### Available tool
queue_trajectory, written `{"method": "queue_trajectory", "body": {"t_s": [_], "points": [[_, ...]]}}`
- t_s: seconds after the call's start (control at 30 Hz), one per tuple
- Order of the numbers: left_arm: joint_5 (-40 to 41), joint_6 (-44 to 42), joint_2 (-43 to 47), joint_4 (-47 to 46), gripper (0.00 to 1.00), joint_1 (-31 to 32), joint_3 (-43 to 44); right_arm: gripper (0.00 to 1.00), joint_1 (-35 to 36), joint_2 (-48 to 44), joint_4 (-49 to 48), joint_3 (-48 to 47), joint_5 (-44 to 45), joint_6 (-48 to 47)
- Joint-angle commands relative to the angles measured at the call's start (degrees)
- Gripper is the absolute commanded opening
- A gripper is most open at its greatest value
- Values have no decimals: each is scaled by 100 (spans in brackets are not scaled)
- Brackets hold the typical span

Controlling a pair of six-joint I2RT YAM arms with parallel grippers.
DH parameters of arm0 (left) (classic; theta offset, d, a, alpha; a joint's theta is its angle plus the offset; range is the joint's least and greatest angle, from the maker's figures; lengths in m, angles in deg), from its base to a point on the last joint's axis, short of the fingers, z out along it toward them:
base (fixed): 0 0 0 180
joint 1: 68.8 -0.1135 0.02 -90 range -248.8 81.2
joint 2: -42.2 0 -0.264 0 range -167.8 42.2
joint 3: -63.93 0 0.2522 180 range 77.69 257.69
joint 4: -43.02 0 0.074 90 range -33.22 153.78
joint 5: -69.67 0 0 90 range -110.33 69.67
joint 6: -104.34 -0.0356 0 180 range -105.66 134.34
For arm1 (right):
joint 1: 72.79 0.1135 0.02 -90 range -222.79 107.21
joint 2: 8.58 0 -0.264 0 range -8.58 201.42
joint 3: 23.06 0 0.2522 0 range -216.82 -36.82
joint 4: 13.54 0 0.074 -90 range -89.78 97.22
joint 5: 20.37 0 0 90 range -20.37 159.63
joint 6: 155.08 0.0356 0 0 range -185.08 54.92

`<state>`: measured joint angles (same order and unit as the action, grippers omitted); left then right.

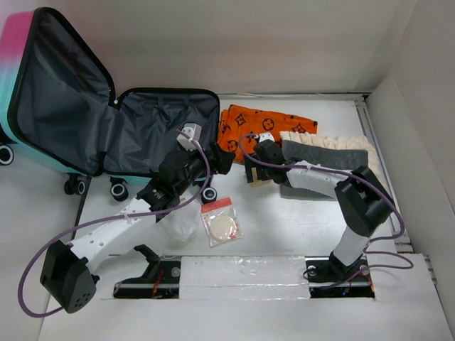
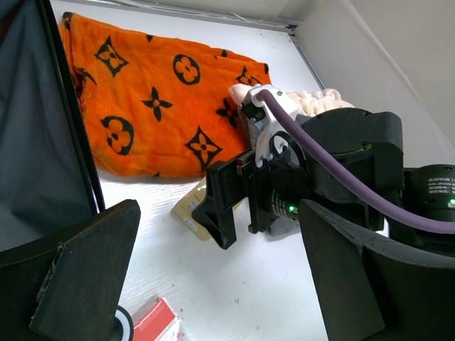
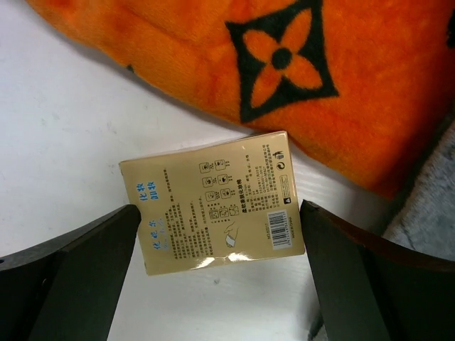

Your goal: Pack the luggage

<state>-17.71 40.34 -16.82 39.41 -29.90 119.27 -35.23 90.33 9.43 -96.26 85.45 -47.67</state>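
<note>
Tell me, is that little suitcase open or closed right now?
Open. The luggage has its lid swung back, both halves showing dark grey lining.

An orange blanket (image 1: 266,128) printed with black flower motifs is spread on a white table (image 1: 284,227). At its 3 o'clock, a cream fleece (image 1: 341,140) and a grey towel (image 1: 323,156) are laid touching. A small gold packet (image 3: 213,202) is seen just beside its 6 o'clock edge. A red-topped clear pouch (image 1: 221,222) lies at 7 o'clock, well apart.
</note>
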Motion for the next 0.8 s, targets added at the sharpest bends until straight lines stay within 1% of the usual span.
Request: {"method": "queue_trajectory", "body": {"t_s": [0.0, 0.13, 0.23, 0.3, 0.33, 0.37, 0.43, 0.5, 0.53, 0.6, 0.63, 0.7, 0.73, 0.77], "points": [[29, -25, 58, -241, 90, 4, -27, 100, 14, 303, -130, -120, -200, -18], [29, -25, 58, -241, 90, 4, -27, 100, 224, 365, -78, -120, -254, -18], [90, -25, 110, -241, 90, 4, -27, 100, 348, -38, -78, -68, -105, -18], [90, -25, 163, -241, 90, 4, -27, 100, 287, -283, -78, 82, -105, 34], [90, -25, 163, -241, 90, 4, -27, 100, 287, -355, -130, 169, -192, 34], [90, -25, 163, -241, 90, 4, -27, 100, 235, -416, -191, 265, -506, 34], [90, -25, 163, -188, 90, 4, -27, 100, 234, -486, -244, 336, -833, -36], [90, -25, 163, -136, 89, 4, -27, 100, 295, -487, -245, 450, -992, 42], [143, -25, 163, -83, 89, 4, -27, 97, 383, -487, -245, 451, -1088, 43], [143, -25, 102, 119, 89, 4, 25, 95, 462, -636, -192, 730, -1273, 149], [143, -25, 49, 180, 89, 4, 25, 95, 550, -776, -192, 854, -1274, 227], [82, -25, -118, 181, 89, 4, 25, 97, 611, -1434, -87, 1056, -1274, 412], [-5, -25, -170, 181, 90, 4, -53, 97, 612, -1715, -8, 1179, -1013, 473], [-67, -112, -232, 94, 90, 4, -167, 100, 612, -2292, 97, 1180, -845, 474]]}}
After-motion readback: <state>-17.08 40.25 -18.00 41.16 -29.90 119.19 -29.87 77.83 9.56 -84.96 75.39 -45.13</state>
